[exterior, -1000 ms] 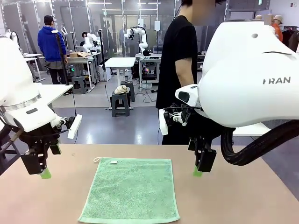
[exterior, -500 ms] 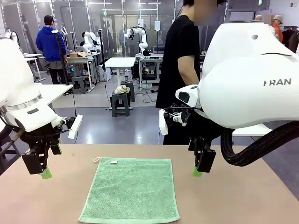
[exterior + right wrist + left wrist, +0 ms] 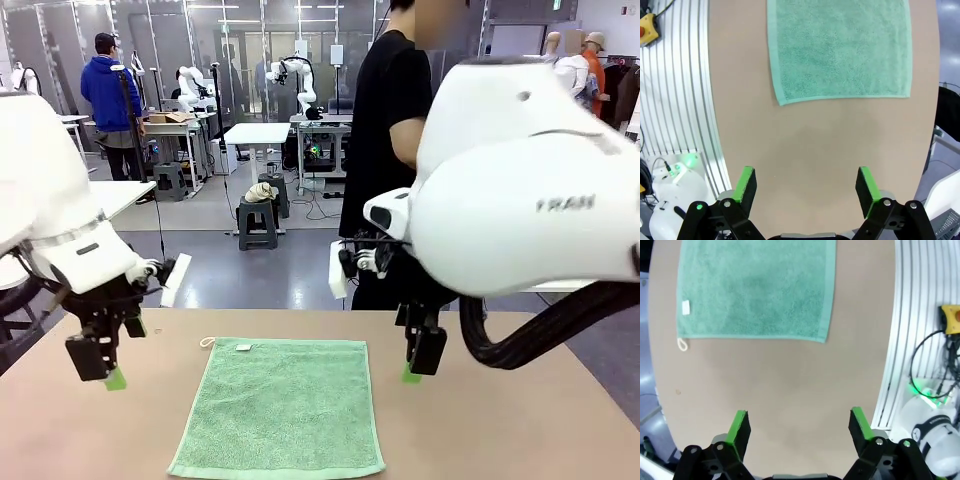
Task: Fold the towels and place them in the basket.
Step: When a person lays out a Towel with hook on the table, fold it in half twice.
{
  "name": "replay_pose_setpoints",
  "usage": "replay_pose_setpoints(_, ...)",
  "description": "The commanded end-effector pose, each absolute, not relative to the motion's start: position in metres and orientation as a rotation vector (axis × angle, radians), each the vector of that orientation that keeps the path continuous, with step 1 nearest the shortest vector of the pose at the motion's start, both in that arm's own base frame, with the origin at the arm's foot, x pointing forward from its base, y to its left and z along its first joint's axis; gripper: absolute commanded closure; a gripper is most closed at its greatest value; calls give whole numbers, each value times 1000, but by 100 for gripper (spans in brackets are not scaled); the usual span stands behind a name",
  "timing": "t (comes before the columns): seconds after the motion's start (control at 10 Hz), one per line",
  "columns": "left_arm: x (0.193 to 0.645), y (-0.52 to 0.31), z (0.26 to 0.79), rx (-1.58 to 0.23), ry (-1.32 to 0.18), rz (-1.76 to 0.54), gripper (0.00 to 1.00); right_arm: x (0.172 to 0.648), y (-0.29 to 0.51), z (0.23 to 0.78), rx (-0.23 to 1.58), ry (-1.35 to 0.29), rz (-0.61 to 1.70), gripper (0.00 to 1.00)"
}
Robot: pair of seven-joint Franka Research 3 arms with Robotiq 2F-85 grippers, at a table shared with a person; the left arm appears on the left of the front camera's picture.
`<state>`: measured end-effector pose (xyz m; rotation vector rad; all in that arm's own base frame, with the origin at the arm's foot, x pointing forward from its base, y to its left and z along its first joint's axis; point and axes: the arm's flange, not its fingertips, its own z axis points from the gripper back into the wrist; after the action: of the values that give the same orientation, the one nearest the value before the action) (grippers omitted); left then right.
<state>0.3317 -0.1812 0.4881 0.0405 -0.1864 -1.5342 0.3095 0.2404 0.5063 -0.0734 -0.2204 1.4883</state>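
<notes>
A mint green towel point(image 3: 280, 405) lies flat and unfolded on the brown table, with a small white tag point(image 3: 242, 348) near its far left corner. It also appears at the top of the left wrist view point(image 3: 756, 289) and of the right wrist view point(image 3: 839, 49). My left gripper point(image 3: 103, 368) hangs open above the table to the left of the towel, nothing between its fingers point(image 3: 739, 426). My right gripper point(image 3: 420, 362) hangs open just off the towel's far right corner, also empty, its fingers point(image 3: 746, 184) spread wide. A corner of the basket shows at the lower right edge of the right wrist view.
A person in a black shirt point(image 3: 385, 120) stands at the table's far side, behind my right arm. The table's near edge meets a ribbed metal rail point(image 3: 912, 315) by the robot bases. Bare tabletop point(image 3: 520, 420) lies on both sides of the towel.
Both arms have shifted slightly: the left gripper moved a little right and lower, the right gripper a little left toward the towel's corner. The towel has not moved.
</notes>
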Motion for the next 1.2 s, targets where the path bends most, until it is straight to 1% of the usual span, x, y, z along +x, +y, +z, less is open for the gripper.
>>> replay_pose_setpoints(0.0,342,-199,457,-6,-212,-1533,0,315,261,472,-113,-212,1447,0)
replay_pose_setpoints(0.3,346,-213,407,51,-170,-1533,0,318,280,428,-122,-196,1404,0)
replay_pose_setpoints(0.6,338,-223,359,38,-164,-1577,0,315,286,390,-76,-161,1426,0)
replay_pose_setpoints(0.7,335,-224,347,48,-172,-1568,0,315,285,380,-88,-154,1421,0)
replay_pose_setpoints(0.9,330,-223,335,38,-159,-1565,0,316,282,363,-103,-128,1420,0)
replay_pose_setpoints(1.1,327,-220,329,36,-140,-1558,0,319,280,348,-82,-133,1440,0)
